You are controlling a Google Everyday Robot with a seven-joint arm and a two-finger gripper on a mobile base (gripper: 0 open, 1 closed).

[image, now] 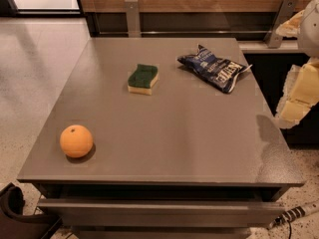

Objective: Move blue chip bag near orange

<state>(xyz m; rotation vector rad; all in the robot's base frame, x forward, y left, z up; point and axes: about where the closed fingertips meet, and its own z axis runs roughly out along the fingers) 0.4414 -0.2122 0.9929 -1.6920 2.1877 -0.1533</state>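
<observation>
The blue chip bag [214, 67] lies crinkled at the table's far right, navy foil with white lettering. The orange [76, 141] sits near the front left corner of the grey table [174, 138], far from the bag. My gripper [295, 103] hangs at the right edge of the view, beyond the table's right side and lower right of the bag, not touching anything. Part of the arm [310, 19] shows above it.
A green-and-yellow sponge [143, 78] lies at the table's middle back, left of the bag. A wood-panelled wall with metal brackets [132, 16] runs behind the table. A dark object [12, 208] sits on the floor at the front left. A cable [294, 214] lies at the front right.
</observation>
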